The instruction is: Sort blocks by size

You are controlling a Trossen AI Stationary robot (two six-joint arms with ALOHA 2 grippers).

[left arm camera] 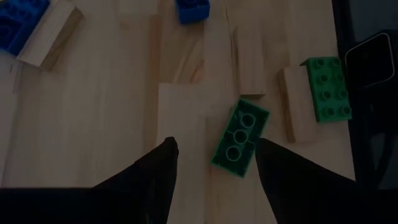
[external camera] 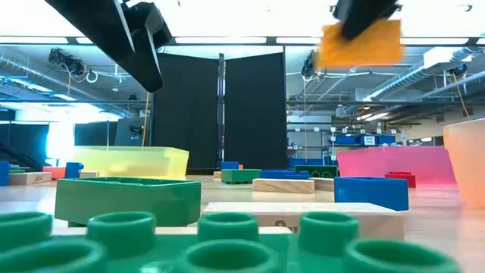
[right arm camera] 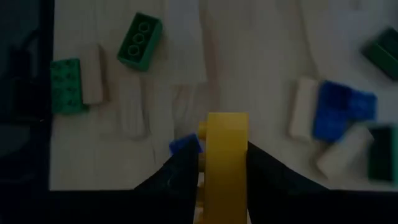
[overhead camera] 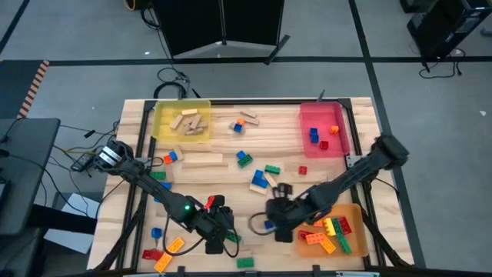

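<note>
The yellow tray sits at the far left of the table, well beyond the left gripper, and holds several tan wooden blocks. The pink tray lies far beyond the right gripper, toward the far right corner, with two blue bricks and a small red piece inside. The orange tray is just to the right of the right gripper, at the near edge, and carries a heap of yellow, orange, red and green bricks.

The left gripper hangs low over the near middle of the table with its fingers partly spread and nothing between them. A dark green brick lies upside down on the wood just ahead of the fingertips, closer to one finger, tilted. A lighter green brick rests farther off beside a wooden block.

The right gripper, a little to the right of the left one, is clamped on a yellow brick, which stands up between its fingers; in the low view the brick hangs clear above the table. A small blue brick lies on the table just beside that held brick. Loose blocks are scattered over the table beyond both grippers.
</note>
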